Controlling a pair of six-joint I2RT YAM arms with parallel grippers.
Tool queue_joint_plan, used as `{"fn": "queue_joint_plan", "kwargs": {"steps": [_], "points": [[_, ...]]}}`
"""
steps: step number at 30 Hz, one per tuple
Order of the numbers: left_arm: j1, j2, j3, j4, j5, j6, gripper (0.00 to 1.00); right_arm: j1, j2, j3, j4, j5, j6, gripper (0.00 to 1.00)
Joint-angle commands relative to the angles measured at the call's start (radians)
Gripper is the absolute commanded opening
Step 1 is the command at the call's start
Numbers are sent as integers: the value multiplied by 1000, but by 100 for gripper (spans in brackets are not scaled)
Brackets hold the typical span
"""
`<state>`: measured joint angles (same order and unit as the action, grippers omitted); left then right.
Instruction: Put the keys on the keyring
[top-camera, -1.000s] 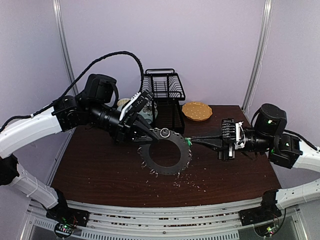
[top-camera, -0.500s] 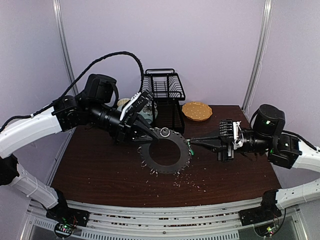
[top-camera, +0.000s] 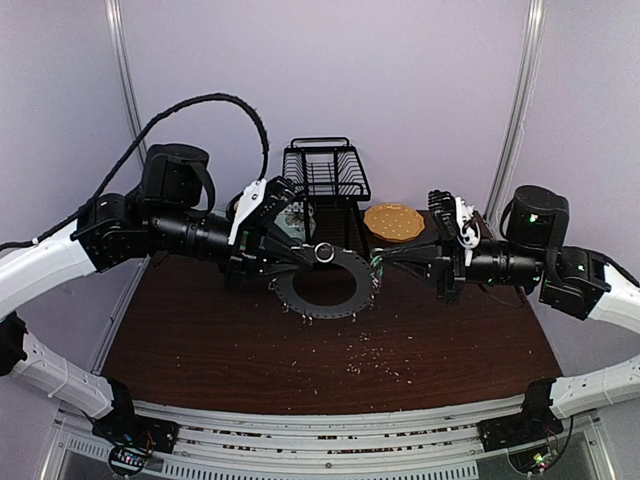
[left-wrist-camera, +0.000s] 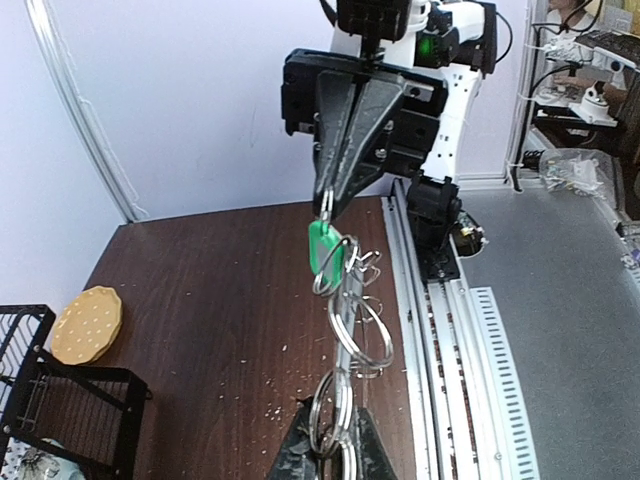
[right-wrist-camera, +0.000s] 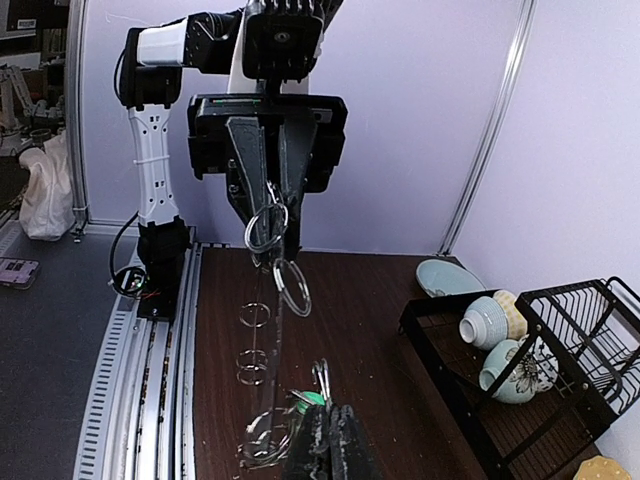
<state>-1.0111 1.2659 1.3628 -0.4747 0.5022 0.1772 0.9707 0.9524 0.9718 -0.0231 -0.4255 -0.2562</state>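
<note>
Against the frame half a second before, both grippers have turned. The ring, which was already held tilted well above the table (top-camera: 200, 330), is now held higher and farther back, in front of the rack. The right wrist has rolled over so that its camera housing sits on top.

The left gripper (top-camera: 305, 258) is clamped on the upper left rim of the keyring (top-camera: 300, 303), holding it clear of the table. From the wrist views the ring shows edge-on, its wire loops sticking out along the rim.

The right gripper (top-camera: 388, 262) has its fingers pressed together on the silvery blade of the key (top-camera: 377, 263), with the green head sticking out past the fingertips. The key is at the ring's right edge, against one of the wire loops. Whether it is threaded through that loop cannot be told.

Behind the ring stands a black wire rack (top-camera: 325, 175). The right wrist view shows two bowls inside it, a pale one (right-wrist-camera: 488, 318) and a patterned one (right-wrist-camera: 512, 382). A pale green dish (right-wrist-camera: 445, 275) lies on the table just beside the rack. A round tan disc (top-camera: 393, 222) sits on the table near the rack's right side. Pale crumbs (top-camera: 370, 355) are scattered over the tabletop below the ring.
</note>
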Motion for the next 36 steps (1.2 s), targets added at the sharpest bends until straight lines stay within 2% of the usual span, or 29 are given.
{"fn": "queue_joint_plan", "kwargs": {"steps": [1,5,10,19,25,36], "points": [[-20,-20,9,-6,-166,71,0,0,-25,32,-42,29,68,0],[-29,-22,22,-25,-207,89,0,0,-13,54,-78,52,89,0],[-33,-25,25,-28,-225,91,0,-1,-8,39,-17,-3,102,0],[-37,-21,39,-22,-150,88,0,3,41,0,44,0,123,0],[-40,-20,40,-21,-142,86,0,3,44,-9,65,21,116,0],[-40,-13,42,-21,-161,82,0,8,59,-12,50,-33,101,0]]}}
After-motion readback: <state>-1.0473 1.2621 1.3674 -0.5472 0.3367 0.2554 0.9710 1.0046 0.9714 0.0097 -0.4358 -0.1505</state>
